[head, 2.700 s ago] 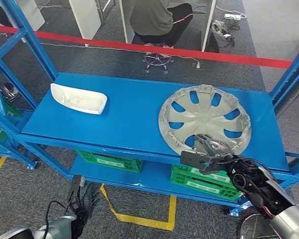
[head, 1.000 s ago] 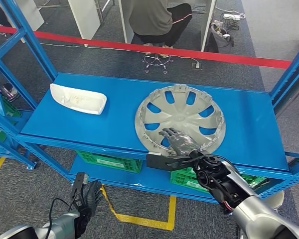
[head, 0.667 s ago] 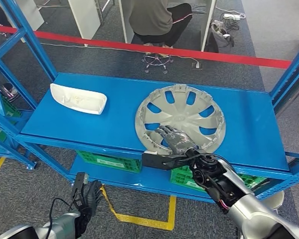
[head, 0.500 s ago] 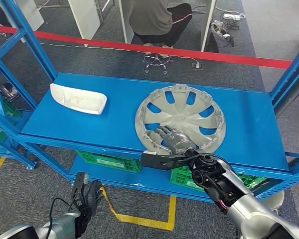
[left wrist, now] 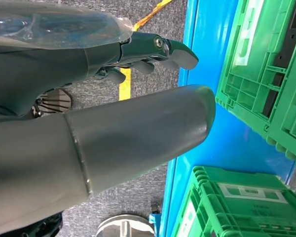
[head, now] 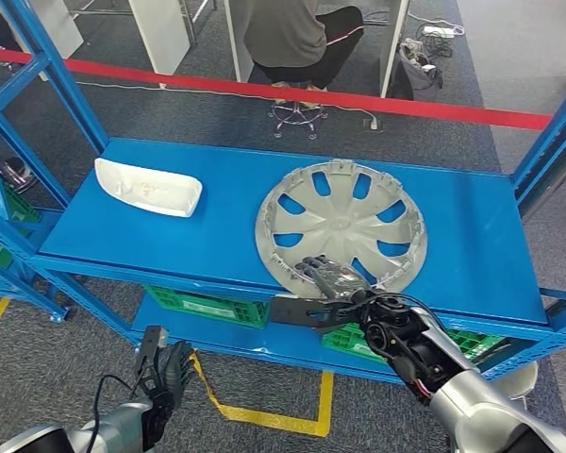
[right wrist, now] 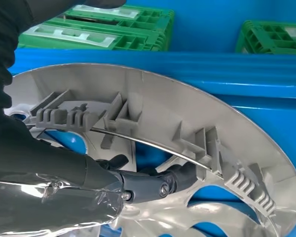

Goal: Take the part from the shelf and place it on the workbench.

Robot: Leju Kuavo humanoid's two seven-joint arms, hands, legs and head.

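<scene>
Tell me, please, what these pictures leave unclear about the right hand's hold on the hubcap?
- Head view: the right hand covers the hubcap's near rim, hiding any grip.
- Right wrist view: the fingers reach under the rim ribs; their tips are hidden.
- Left wrist view: the left hand blocks much of the floor.

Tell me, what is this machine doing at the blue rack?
A humanoid robot is reaching its right hand onto a round silver plastic wheel cover that lies flat on the top level of the blue metal shelf. The fingers lie over the cover's near rim and reach among its inner ribs, but the cover is not lifted. The left hand hangs low beside the rack, holding nothing. A white curved plastic part lies untouched on the shelf, and a person sits behind the red tape.
</scene>
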